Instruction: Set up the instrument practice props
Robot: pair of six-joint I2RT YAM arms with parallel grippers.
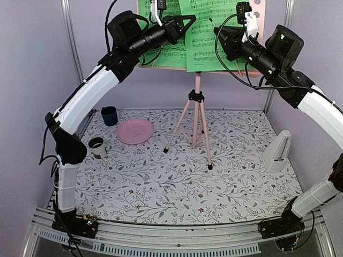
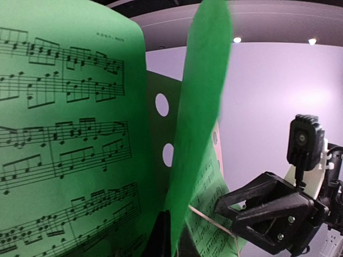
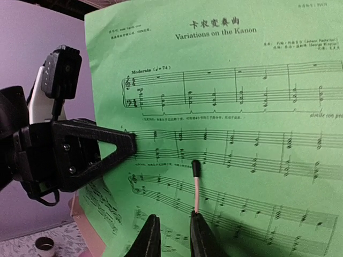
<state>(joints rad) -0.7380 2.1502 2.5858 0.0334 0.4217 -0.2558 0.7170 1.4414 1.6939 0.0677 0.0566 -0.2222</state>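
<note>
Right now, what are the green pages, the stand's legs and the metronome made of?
The pages look like thin matte paper: they curl at the edge and carry printed notes. The stand has thin pink tube legs, probably painted metal, with black joints that look like plastic. The metronome has a smooth white shell, likely plastic, though it is too small to be sure.

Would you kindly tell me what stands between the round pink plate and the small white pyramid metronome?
The pink tripod music stand, legs planted between the round pink plate and the white pyramid metronome, seen in the top external view.
</note>
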